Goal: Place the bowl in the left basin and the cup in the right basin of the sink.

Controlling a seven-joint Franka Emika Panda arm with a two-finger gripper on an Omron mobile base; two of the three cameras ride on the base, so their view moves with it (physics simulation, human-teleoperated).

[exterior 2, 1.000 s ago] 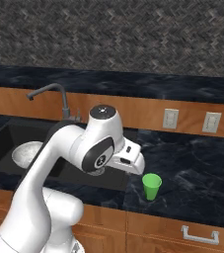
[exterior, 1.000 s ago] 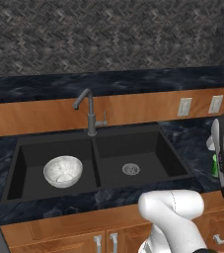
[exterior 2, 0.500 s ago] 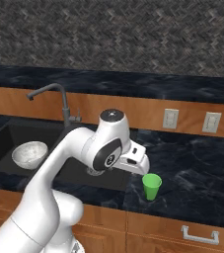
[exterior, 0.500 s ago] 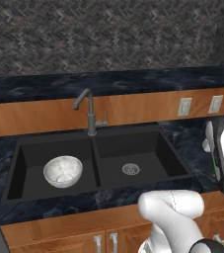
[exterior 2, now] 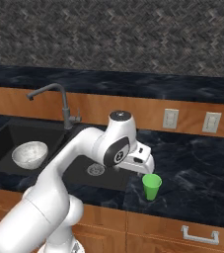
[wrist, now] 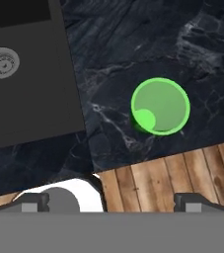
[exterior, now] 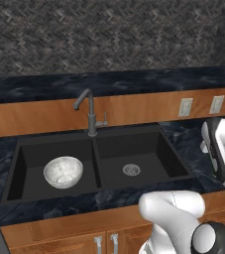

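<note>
**A:** What is there, going from the left?

**B:** A black sink set in a dark marbled counter. In its left basin sits the bowl, upright, so that half of the job looks done. The right basin holds nothing but its drain. A grey faucet rises at the far edge, behind the divider.

**A:** And the cup?

**B:** The cup stands upright on the counter to the right of the sink, close to the near edge, mouth up. It is apart from the sink rim.

**A:** Where is the gripper?

**B:** The gripper hangs over the counter's near edge, just left of the cup and above it, pointing down. Its jaws are spread wide and hold nothing.

**A:** How does the cup lie from the jaws?

**B:** In the hand view the cup shows as a green ring ahead of the fingertips and off toward the right one, not centred between them. I judge the hand must shift farther in and a little right, then drop over the rim.
</note>
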